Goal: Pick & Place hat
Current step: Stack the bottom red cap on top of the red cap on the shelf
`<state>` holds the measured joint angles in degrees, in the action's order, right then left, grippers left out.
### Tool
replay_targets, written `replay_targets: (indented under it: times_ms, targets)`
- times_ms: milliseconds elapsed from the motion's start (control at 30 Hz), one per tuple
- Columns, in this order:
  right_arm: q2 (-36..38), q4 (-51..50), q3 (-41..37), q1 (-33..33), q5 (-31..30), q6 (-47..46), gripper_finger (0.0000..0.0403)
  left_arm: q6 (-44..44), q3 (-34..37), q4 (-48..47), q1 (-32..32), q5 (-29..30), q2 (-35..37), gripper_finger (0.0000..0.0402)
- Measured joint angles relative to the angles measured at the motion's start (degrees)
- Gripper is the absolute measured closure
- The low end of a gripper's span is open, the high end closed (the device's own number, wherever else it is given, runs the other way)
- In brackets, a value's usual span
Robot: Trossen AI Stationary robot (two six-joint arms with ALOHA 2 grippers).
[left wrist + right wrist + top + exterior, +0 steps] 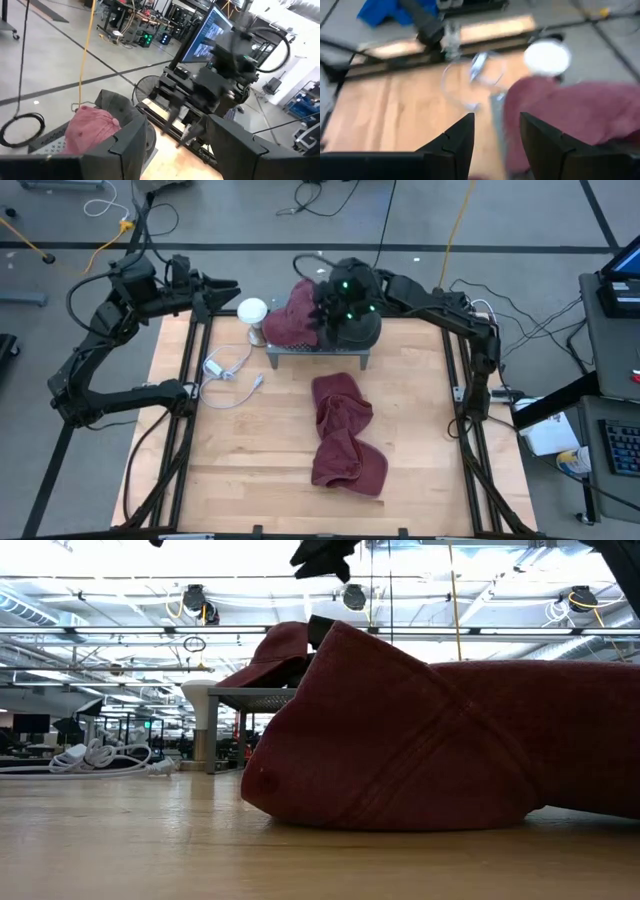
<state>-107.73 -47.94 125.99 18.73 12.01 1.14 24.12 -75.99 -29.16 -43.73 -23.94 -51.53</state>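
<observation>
Three dark red hats. One hat sits on the grey mesh rack at the far edge of the table, draped over the rack's left part, bill hanging toward the rack's left edge. The other two lie together on the table just in front of the rack, crumpled, well apart from any gripper; in the low view they fill the foreground.

Right gripper hovers over the rack, just beside the racked hat on its right. In its wrist view the fingers stand apart with nothing between them, red cloth just ahead: open, empty. Cannot tell if it touches the cloth.

Left gripper waits off the rack's left side beyond the table edge, fingers spread, holding nothing.

Also left of the rack: white round object close by, white cable on the wood.

Handling, judged: soft cloth cap, light, floppy, not fragile, not slippery. Crown collapses under a pinch, so a fold of crown fabric is an easy grab; the bill looks stiffer and gives a firmer hold. Likely sags and swings when lifted; may snag on the rack mesh.
</observation>
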Motion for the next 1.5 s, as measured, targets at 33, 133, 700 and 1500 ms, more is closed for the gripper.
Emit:
replay_targets:
  times_ms: [33,133,700,1500]
  targets:
    - [0.6,-2.27,0.0,-0.67,0.0,0.03,0.0257,0.37,0.0,-0.2,0.0,-0.03,0.0,0.019]
    - [1.82,-7.16,0.02,-2.84,0.03,-0.11,0.0259,1.28,0.0,-1.27,0.0,-0.05,0.0,0.019]
    - [7.67,-32.01,0.05,-15.88,0.27,-24.13,0.0259,4.12,0.0,-2.42,0.0,-0.2,0.0,0.019]
    - [11.08,-35.19,-18.44,-31.16,-5.9,-32.76,0.0171,6.61,0.02,-5.41,4.86,-3.47,-1.13,0.019]
